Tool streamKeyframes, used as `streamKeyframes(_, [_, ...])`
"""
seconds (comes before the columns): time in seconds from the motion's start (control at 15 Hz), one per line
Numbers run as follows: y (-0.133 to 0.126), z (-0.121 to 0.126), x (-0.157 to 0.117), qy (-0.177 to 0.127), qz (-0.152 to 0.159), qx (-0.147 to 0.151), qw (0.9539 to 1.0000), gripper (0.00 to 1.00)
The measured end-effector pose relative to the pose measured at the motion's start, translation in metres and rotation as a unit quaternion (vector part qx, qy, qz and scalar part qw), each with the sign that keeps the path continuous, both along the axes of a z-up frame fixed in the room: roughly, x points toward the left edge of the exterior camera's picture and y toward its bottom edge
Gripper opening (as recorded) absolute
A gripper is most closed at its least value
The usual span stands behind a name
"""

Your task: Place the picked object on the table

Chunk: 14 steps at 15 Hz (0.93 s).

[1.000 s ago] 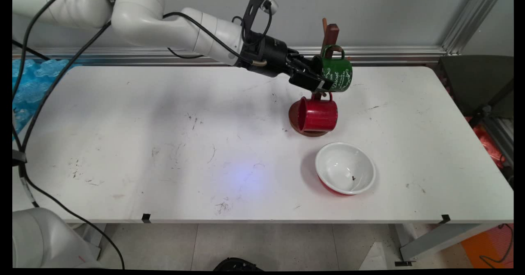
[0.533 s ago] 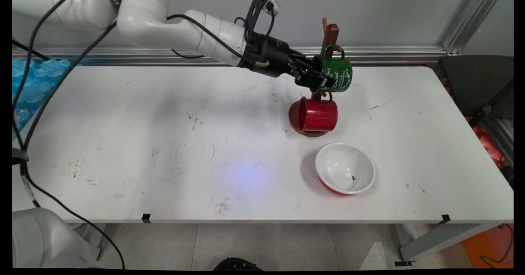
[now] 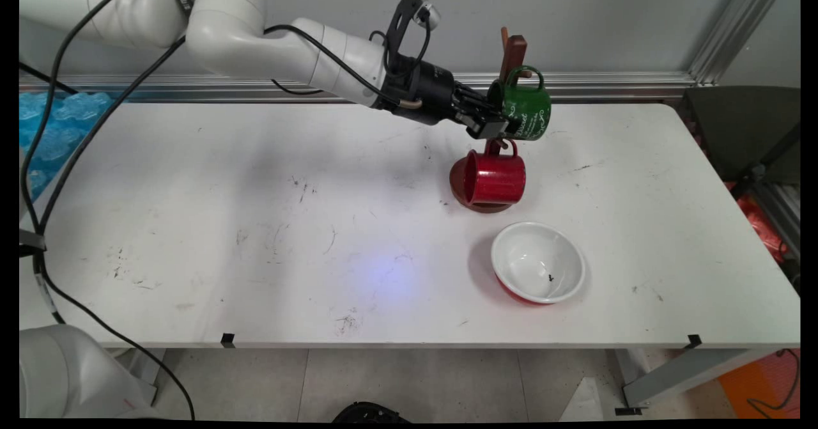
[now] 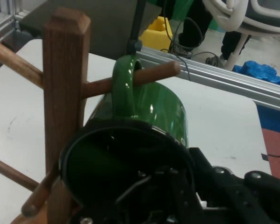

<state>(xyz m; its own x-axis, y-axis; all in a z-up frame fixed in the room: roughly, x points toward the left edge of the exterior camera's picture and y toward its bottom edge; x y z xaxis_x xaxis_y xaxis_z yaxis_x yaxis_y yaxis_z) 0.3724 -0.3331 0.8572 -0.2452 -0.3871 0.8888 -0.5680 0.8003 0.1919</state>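
Observation:
My gripper (image 3: 495,125) is shut on the rim of a green mug (image 3: 527,106), which hangs by its handle from a wooden mug tree (image 3: 514,48). In the hand view the green mug (image 4: 168,112) opens toward the camera. Its handle is looped over a wooden peg (image 4: 154,74) of the tree's post (image 4: 65,93). One finger of the gripper (image 4: 186,186) is inside the mug and the other is outside its wall. A red mug (image 3: 495,178) hangs by its handle from a lower peg, just under the green one.
The tree's round brown base (image 3: 457,186) stands on the white table right of centre. A bowl (image 3: 538,261), white inside and red outside, sits in front of it. Black cables hang from the arm at the left.
The gripper has closed on the green mug, and the mug still hangs from the tree's post. The red mug and bowl have stayed put.

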Motion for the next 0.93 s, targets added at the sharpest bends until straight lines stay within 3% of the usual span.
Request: streamKeyframes(0.93, [0.023,0.030,-0.012,0.002,-0.016,0.027,0.9995,0.00])
